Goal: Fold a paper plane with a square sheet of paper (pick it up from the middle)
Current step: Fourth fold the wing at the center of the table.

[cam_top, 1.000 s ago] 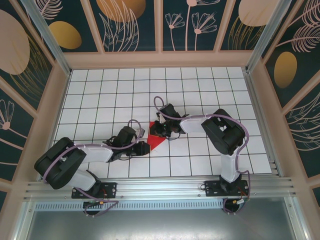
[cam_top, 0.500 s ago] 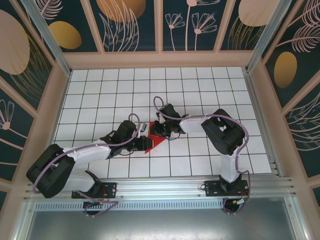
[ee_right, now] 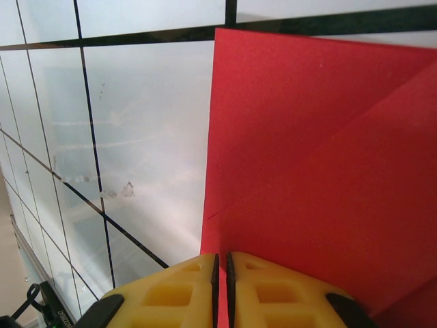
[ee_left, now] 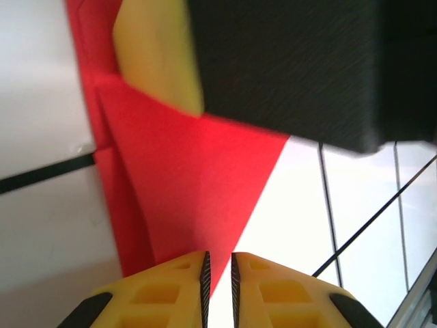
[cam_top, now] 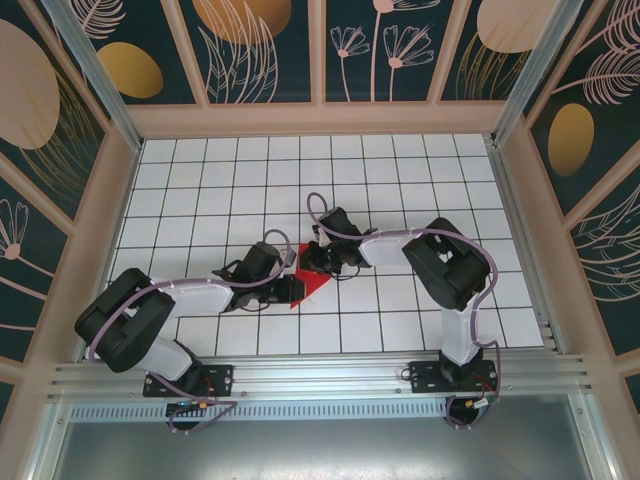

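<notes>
The left arm (cam_top: 180, 295) has drawn its elbow back toward its base, while the right arm (cam_top: 445, 265) is unmoved. One square sheet of paper (cam_top: 313, 288), folded into a red triangle, lies mid-table. Its long edge runs far-to-near and its tip points right. Of the two grippers, the left gripper (cam_top: 292, 290) and the right gripper (cam_top: 318, 264) each have their jaws nearly closed, with the tips at the paper.

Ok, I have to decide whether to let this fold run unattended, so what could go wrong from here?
The left end effector and right end effector, both closed, sit very near each other over the folded bright red paper sheet; they could bump. The thin sheet lies on a smooth white gridded table, so a sideways push might slide it and skew the crease or crumple it.
</notes>
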You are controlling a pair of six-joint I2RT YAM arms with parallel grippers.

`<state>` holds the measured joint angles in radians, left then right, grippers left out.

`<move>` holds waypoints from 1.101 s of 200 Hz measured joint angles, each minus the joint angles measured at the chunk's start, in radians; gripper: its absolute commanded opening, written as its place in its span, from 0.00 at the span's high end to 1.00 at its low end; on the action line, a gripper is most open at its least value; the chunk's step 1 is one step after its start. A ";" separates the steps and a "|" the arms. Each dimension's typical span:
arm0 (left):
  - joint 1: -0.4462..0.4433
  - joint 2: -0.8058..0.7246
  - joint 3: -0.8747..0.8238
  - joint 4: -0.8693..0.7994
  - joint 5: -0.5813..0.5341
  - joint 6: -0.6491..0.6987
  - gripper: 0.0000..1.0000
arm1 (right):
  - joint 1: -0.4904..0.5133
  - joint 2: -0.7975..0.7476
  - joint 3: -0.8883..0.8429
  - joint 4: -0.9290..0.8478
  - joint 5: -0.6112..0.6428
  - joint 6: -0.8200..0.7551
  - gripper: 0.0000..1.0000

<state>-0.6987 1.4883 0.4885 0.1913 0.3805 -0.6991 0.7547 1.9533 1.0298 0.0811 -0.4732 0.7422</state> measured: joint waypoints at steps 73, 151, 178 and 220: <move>0.001 -0.019 -0.125 0.191 -0.005 -0.016 0.85 | 0.001 0.003 0.009 -0.005 -0.002 -0.001 0.83; 0.001 -0.019 -0.142 0.222 -0.023 -0.048 0.90 | -0.044 -0.070 0.026 -0.063 0.035 -0.032 0.81; 0.002 -0.015 -0.142 0.227 -0.022 -0.058 0.90 | -0.035 -0.150 -0.002 -0.040 0.034 -0.031 0.81; 0.002 -0.011 -0.140 0.230 -0.022 -0.065 0.91 | 0.044 -0.147 -0.037 -0.013 0.025 -0.024 0.82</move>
<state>-0.6971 1.4773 0.3481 0.4210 0.3584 -0.7643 0.7990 1.8061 0.9924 0.0681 -0.4480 0.7177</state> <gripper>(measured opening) 0.096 0.182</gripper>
